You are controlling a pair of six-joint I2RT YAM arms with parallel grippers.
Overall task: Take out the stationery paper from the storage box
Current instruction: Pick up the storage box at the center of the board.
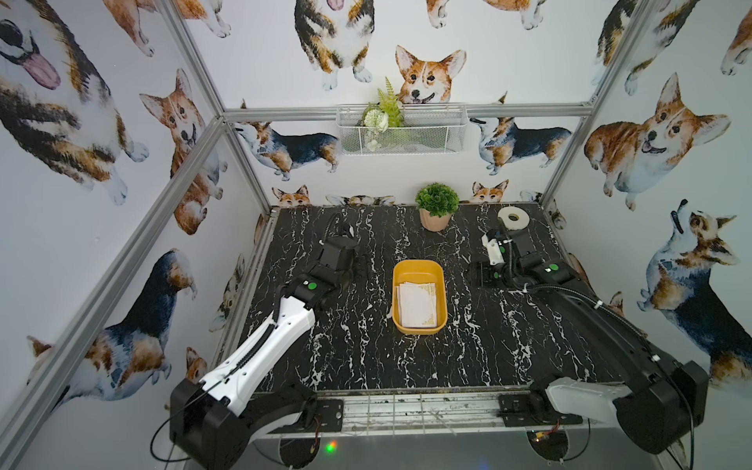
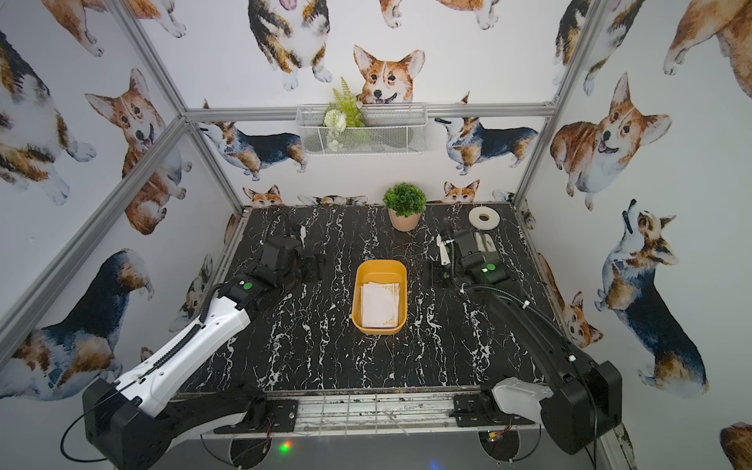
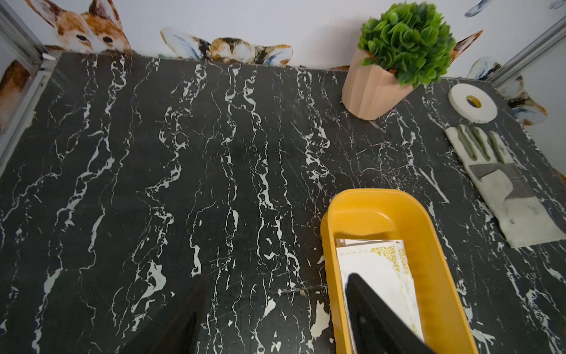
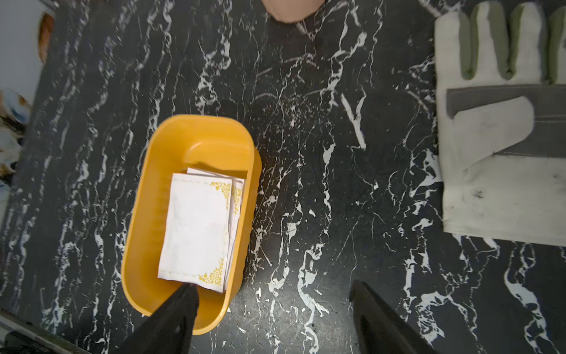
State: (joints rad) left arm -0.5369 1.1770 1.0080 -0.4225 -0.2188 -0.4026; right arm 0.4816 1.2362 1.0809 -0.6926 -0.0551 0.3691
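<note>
The storage box [image 1: 418,265] [image 2: 380,263], a yellow tub, sits mid-table in both top views. The stationery paper [image 1: 417,306] [image 4: 196,226], white sheets with gold corners, lies stacked inside it, a little fanned. My left gripper [image 3: 275,306] hovers left of the box, open and empty. In the left wrist view one of its fingers [image 3: 364,306] shows in front of the paper [image 3: 373,263], the other over bare table. My right gripper [image 4: 275,297] hovers right of the box [image 4: 190,135], open and empty, with one finger [image 4: 180,309] in front of the box's near end.
A potted plant [image 1: 436,205] and a white tape roll [image 1: 513,219] stand at the back of the table. A white-and-grey glove [image 4: 502,138] lies flat right of the box, near my right arm. A white wire basket [image 1: 401,130] hangs on the back wall.
</note>
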